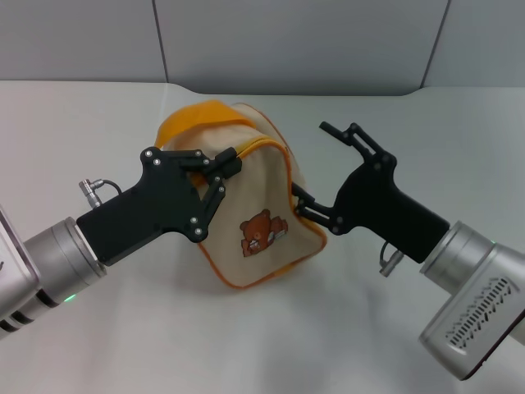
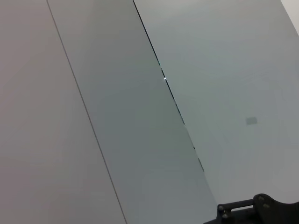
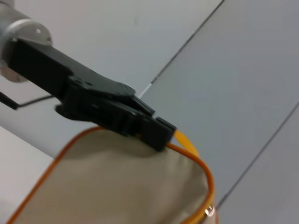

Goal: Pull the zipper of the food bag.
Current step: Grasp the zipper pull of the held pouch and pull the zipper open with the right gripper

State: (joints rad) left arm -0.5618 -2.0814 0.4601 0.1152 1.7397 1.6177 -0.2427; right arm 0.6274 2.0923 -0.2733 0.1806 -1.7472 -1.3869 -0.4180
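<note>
The food bag [image 1: 254, 205] stands on the table, beige with orange-yellow piping, a bear patch [image 1: 262, 231] on its front and an orange strap handle [image 1: 193, 119] behind. My left gripper [image 1: 233, 162] is at the bag's top edge, shut on the orange zipper band [image 1: 261, 148]; it also shows in the right wrist view [image 3: 161, 135], clamped on the band [image 3: 189, 147]. A small silver piece [image 3: 210, 212], seemingly the pull tab, sits at the bag's corner, apart from those fingers. My right gripper [image 1: 312, 164] is open at the bag's right side, its lower finger [image 1: 305, 207] touching the fabric.
The bag stands on a white table [image 1: 98, 115] with grey wall panels [image 1: 287, 41] behind it. The left wrist view shows only wall panels and a black gripper part [image 2: 261, 210].
</note>
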